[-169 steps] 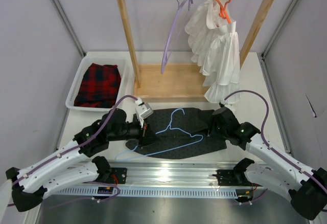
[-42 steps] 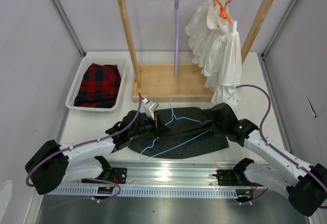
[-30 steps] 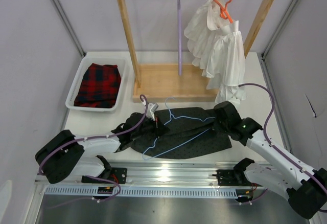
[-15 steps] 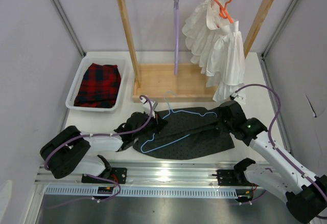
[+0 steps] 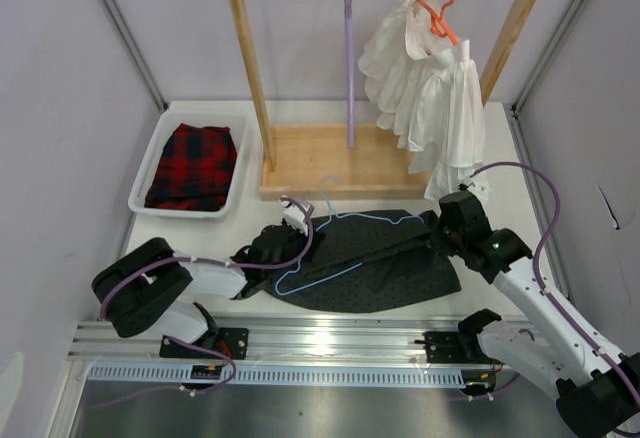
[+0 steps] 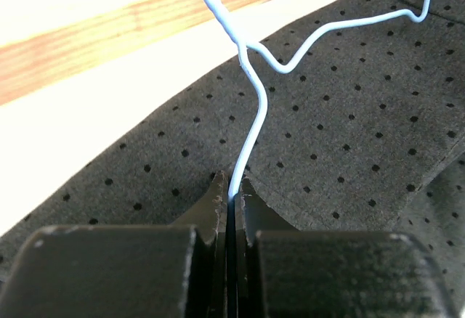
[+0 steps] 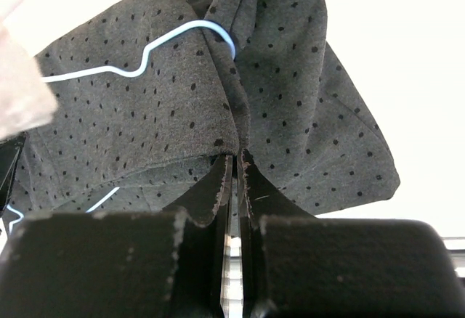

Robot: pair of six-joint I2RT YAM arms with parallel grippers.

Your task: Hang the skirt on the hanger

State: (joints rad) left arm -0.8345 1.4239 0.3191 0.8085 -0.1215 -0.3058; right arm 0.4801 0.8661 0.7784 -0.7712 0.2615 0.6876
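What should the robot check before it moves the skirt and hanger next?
1. Left gripper shut on thin pale-blue wire hanger: ok.
2. Right gripper pinching dark dotted fabric skirt edge: ok.
3. Hanger end by right gripper tucked under skirt fold: ok.
4. Hanger's other end inside skirt: not ok, lies on top.
5. Hanger hook clear of wooden clothes rack: cannot tell.

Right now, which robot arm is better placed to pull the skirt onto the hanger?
Probably the right. The left pincer is busy pinching the hanger wire, while the right pincer is shut on a fold of the skirt beside the hanger's end.
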